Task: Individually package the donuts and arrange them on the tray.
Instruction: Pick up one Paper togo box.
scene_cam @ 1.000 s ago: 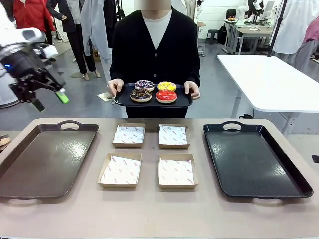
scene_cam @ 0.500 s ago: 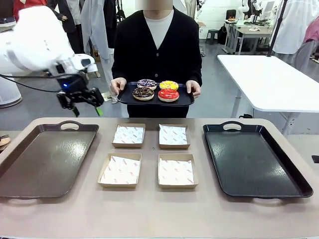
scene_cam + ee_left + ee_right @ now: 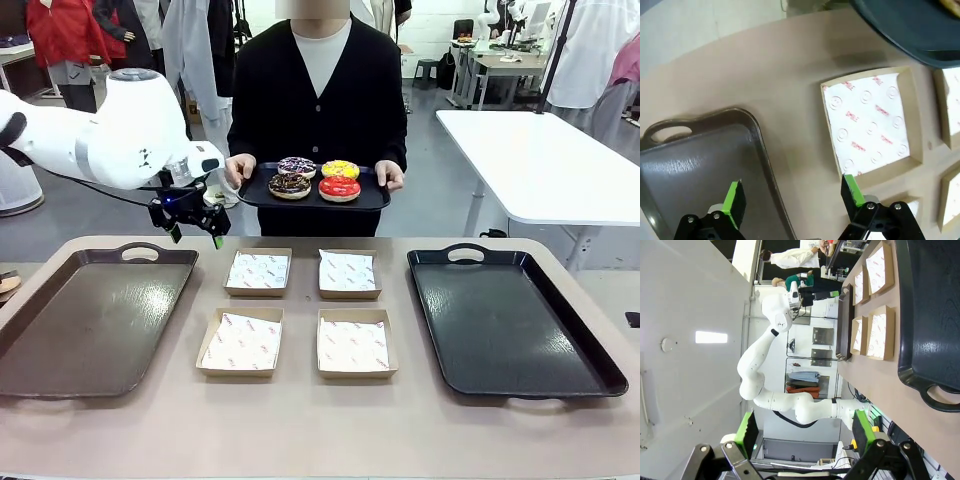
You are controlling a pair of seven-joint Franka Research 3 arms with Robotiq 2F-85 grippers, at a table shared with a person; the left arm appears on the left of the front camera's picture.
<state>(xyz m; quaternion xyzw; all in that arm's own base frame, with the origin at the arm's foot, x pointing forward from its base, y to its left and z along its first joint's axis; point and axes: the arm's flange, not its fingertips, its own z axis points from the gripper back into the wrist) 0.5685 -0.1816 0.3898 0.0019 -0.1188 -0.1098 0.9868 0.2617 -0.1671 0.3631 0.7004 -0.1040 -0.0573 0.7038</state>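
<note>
Green-padded left end effector (image 3: 196, 238) hangs left of the donuts (image 3: 339, 187).

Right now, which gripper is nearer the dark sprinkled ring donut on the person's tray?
Left. The left gripper hovers just left of and below the dark sprinkled ring donut; the right gripper is beyond the right end of the table.

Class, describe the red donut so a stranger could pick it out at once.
A person across the table holds a small black tray. The red donut sits in its near row, picture right, beside the brown donut. Only it has red icing.
</note>
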